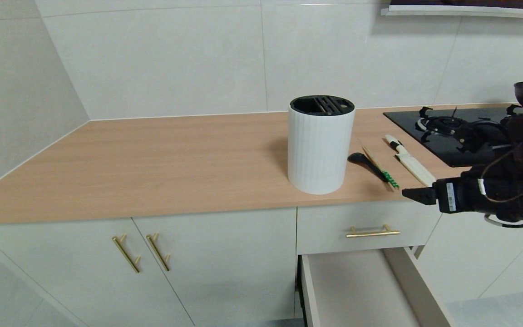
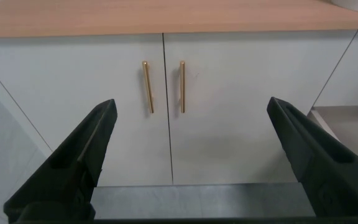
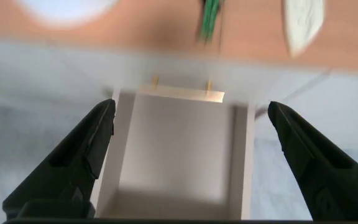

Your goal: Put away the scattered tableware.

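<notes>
So the scattered tableware is all laid out on the wooden worktop (image 1: 152, 163), just right of the white ribbed holder (image 1: 319, 150) with the black slotted top. Three pieces can be made out. A black spoon (image 1: 357, 158) is parked closest to the holder. A pair of chopsticks (image 1: 376, 162) with green-patterned ends is laid across the spoon's handle. A white knife (image 1: 409, 160) with a dark band is set a bit further right, apart from the other two. All three are angled towards the front edge, and nothing is being held.

Past the knife, a black hob (image 1: 452, 131) is sunk into the worktop.

The right end effector (image 1: 418, 195) is held tilted downward in front of the worktop's edge, just below the near end of the knife. In its wrist view the fingers (image 3: 86, 155) are spread wide with nothing between them. Beyond them the open drawer (image 3: 179, 149) is seen, with the green chopstick ends and the knife tip, both blurry, on the edge above it.

That drawer (image 1: 357, 286) is pulled out under a shut drawer front (image 1: 372, 232) with a brass handle.

The left end effector (image 2: 190, 102) is also wide open and empty. It's pointed at the two cabinet doors (image 2: 166, 112) with brass handles, under the worktop's left part.
</notes>
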Controlling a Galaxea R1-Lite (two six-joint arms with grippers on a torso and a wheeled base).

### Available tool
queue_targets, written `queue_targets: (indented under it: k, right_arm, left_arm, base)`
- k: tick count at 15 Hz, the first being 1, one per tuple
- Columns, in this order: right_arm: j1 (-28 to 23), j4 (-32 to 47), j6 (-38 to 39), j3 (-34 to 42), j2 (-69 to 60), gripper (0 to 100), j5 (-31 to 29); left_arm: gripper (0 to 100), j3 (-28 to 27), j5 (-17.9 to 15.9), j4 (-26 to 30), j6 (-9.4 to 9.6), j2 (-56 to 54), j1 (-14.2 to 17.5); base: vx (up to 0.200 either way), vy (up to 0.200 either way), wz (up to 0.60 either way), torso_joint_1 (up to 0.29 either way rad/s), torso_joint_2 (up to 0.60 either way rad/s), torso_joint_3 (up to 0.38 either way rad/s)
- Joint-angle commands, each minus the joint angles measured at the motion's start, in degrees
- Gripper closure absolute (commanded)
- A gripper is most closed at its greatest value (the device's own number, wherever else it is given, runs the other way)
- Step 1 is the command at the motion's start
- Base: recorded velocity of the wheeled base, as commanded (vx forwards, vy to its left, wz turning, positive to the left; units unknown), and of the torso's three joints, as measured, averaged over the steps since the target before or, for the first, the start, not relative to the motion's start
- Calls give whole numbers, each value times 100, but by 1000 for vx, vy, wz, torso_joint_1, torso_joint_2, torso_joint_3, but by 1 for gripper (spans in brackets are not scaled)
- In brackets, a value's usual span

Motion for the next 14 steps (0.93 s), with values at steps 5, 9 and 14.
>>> queue_targets:
  k: [5, 9, 14]
  right_arm:
    - [-100, -63, 23, -1217, 1639, 0, -177]
    - [-223, -415, 41, -1305, 1964, 0, -169]
    - [-320, -890, 6, -1656, 2544, 0, -177]
  left_arm:
    - [0, 0, 4, -1, 0, 0, 1]
    - [0, 0, 4, -1, -9, 0, 1]
    - [0, 0, 4, -1, -9, 0, 1]
  base:
    - [0, 0, 0, 0, 0, 0]
    - [0, 0, 0, 0, 0, 0]
    - [0, 0, 0, 0, 0, 0]
